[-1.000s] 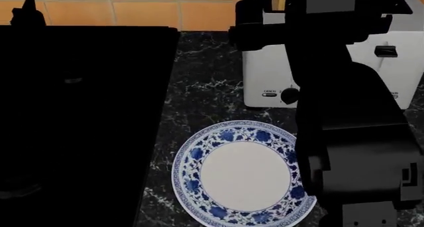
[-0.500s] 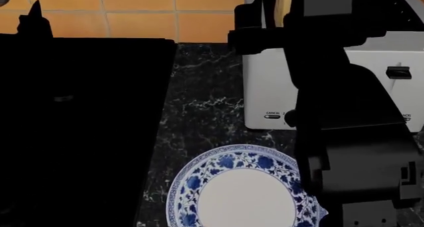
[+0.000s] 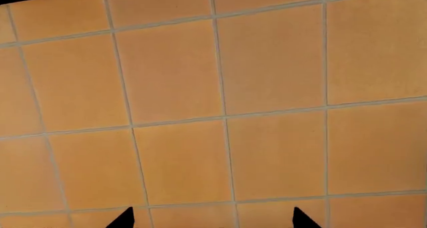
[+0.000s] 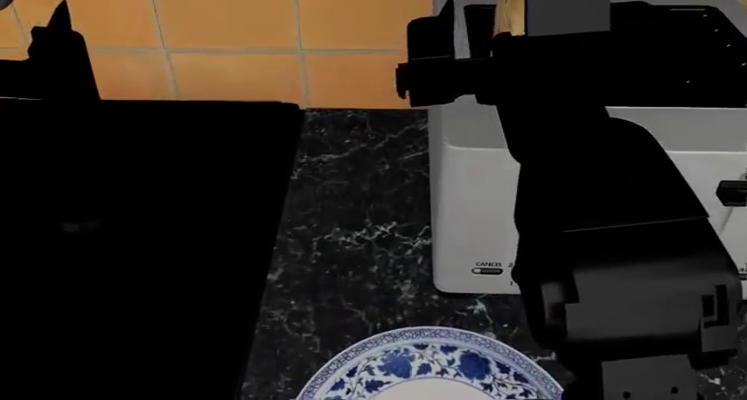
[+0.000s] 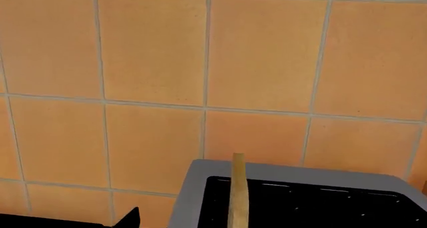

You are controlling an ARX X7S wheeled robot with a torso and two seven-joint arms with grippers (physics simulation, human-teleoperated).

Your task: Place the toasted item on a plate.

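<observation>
Between the fingers of the right gripper (image 5: 233, 223), seen from the right wrist, a thin tan strip stands edge-on: the toasted item (image 5: 237, 193), upright, with the toaster (image 4: 467, 199) directly beneath it. Only 1 dark fingertip shows in that view, off to one side of the slice, so whether the jaws are clamped on it cannot be told from these pictures. In the head view the right arm's black bulk covers the toaster top, and a sliver of tan at the top edge may be the same slice.

My judgement of the slice: light, stiff, dry and brittle. A hard squeeze could crack it or shed crumbs, and its porous faces should give decent friction. The sensible hold is flat on both faces near the upper crust edge, leaving the lower part free to lay down.

Below and nearer the robot than the right gripper, the plate (image 4: 403, 365) lies on the dark marble counter (image 4: 350, 234), only its blue floral rim showing.

Left gripper (image 3: 212, 220) points at orange wall tiles (image 3: 220, 88), well away from the slice; its 2 fingertips stand apart with nothing between them.

Readable writing: "CANCEL" beside a small button on the toaster's white front. Nothing else is legible.
</observation>
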